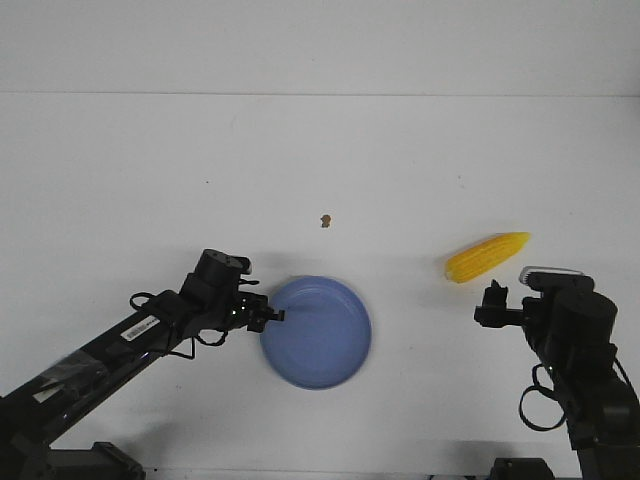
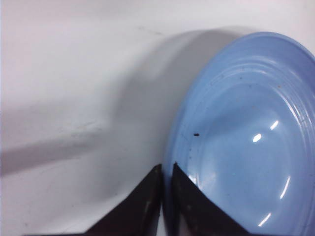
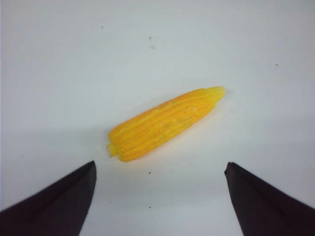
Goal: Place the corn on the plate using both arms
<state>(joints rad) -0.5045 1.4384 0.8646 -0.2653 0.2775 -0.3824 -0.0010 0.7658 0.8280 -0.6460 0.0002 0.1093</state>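
The periwinkle-blue plate [image 1: 320,335] lies on the white table just left of centre. My left gripper [image 1: 275,316] is at the plate's left rim. In the left wrist view the left gripper [image 2: 167,167] has its jaws nearly together, with the rim of the plate [image 2: 246,123] pinched between them, one finger outside and one over the dish. The yellow corn [image 1: 487,256] lies on the table to the right, its pointed end far and right. My right gripper [image 1: 492,292] is just short of the corn's blunt end. In the right wrist view it [image 3: 160,167] is wide open and empty, with the corn [image 3: 165,123] lying ahead of it.
A tiny brown speck [image 1: 324,220] lies on the table beyond the plate. The table's far edge meets a white wall at the back. The right arm's base [image 1: 585,360] stands at the front right.
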